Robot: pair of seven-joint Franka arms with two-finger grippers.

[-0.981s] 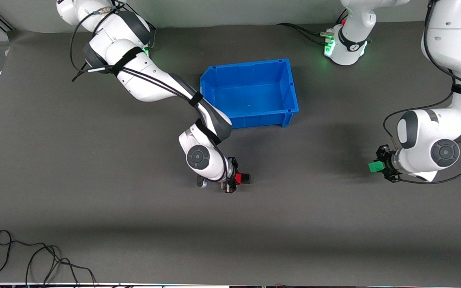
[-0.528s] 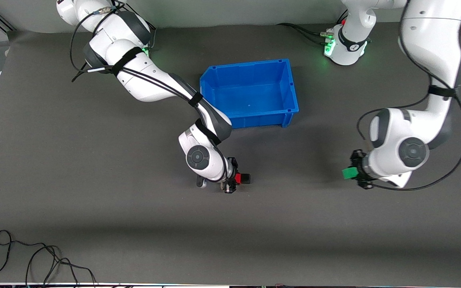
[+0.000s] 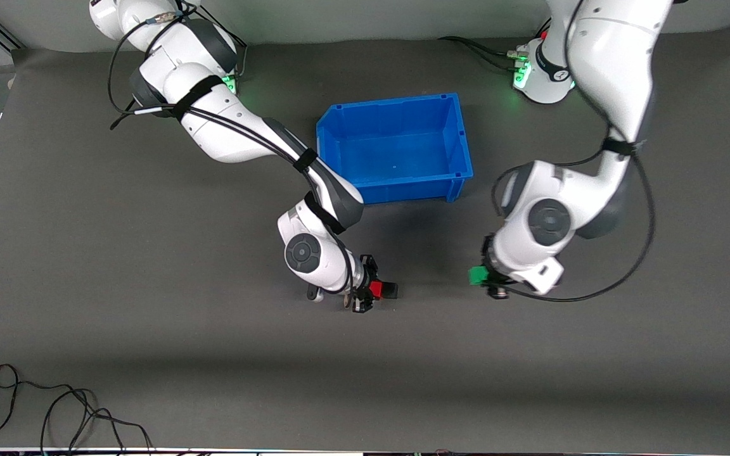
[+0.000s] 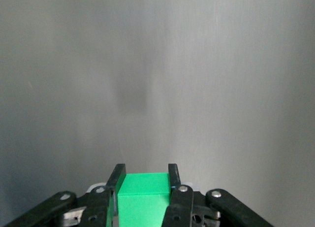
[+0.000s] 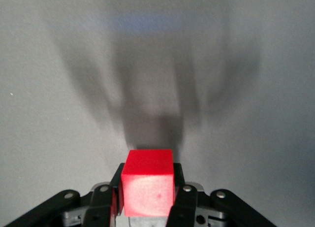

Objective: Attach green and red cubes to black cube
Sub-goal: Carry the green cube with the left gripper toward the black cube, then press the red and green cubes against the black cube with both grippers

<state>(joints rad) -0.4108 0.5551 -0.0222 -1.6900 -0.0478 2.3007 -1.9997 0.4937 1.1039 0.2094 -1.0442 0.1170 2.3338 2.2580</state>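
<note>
Right, nearest the front camera a loose black cable [image 3: 54,411] lies coiled on the dark table [image 3: 149,329], toward the right arm's end. Up from there, the right gripper [image 3: 365,292] hangs above the middle of the table, its fingers [image 5: 182,200] clamped tight on the red cube [image 3: 376,289]. In the right wrist view that red cube [image 5: 147,180] sits squarely between the fingers, sticking out past their tips. Touching the red cube on the side toward the left arm is the black cube [image 3: 390,291], the two showing side by side in the front view; whether the black one rests on the table or is carried with the red one, I can't tell. Over toward the left arm's end of the table, the left gripper [image 3: 490,280] is above bare table with the green cube [image 3: 478,275] pinched between its fingers [image 4: 116,180], well apart from the red and black pair. The left wrist view shows the green cube [image 4: 142,197] filling the gap between those fingers. Farthest from the camera, the blue bin [image 3: 455,133] sits in the middle of the table, between the two arms' bases.
</note>
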